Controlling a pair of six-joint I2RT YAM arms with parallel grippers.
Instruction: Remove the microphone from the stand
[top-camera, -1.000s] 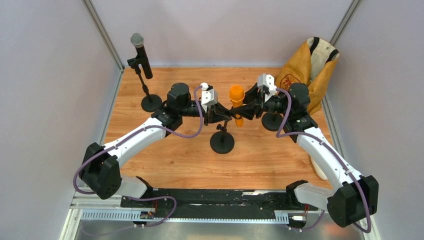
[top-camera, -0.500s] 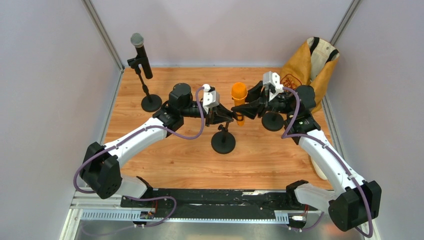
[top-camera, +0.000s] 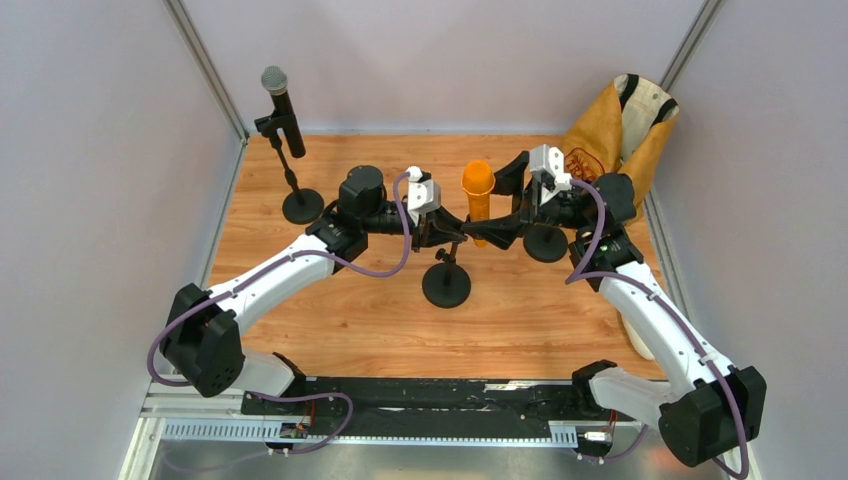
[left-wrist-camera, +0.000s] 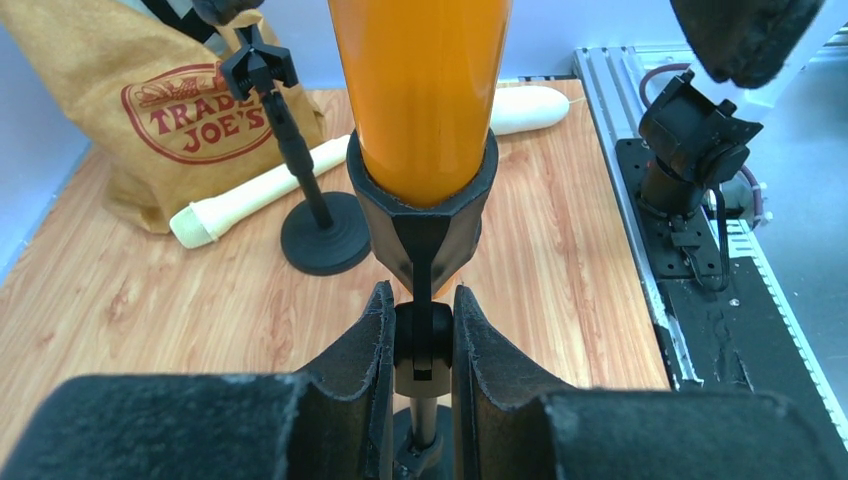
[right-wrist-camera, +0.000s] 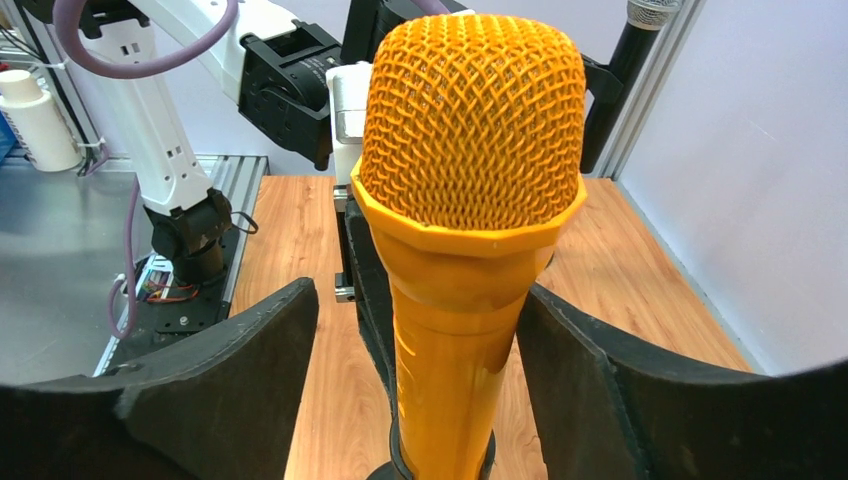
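Orange microphone (top-camera: 477, 195): upright in its clip, over the middle of the table (top-camera: 330, 330), a little toward the far edge; not yet free of the stand.
Clip (left-wrist-camera: 422, 215): black collar around the lower body of the microphone; it looks fully seated in the left wrist view.
Stand (top-camera: 445, 285): round base flat on the wood, stem rising to the clip.
Left gripper (left-wrist-camera: 420, 322): jaws clamped on the stand just under the clip; you are bracing it.
Right gripper (right-wrist-camera: 415, 305): jaws apart, one of its fingers (right-wrist-camera: 250, 340) on each side of the body below the mesh head; gaps show on both sides, no contact.
Step in hand: opening the right gripper around the microphone.
Method: centre the body between the fingers, then close on the plain shaft, not the mesh. Draw along the microphone's own axis, up and out of the collar; a sideways tug would likely lever the stand over.
Left hold: make it firm, so the base does not lift with the microphone.
Risk: the smooth body may slip; grip squarely.
Nearby: empty stand (top-camera: 545, 242) just beside your right arm; mind it when lifting.
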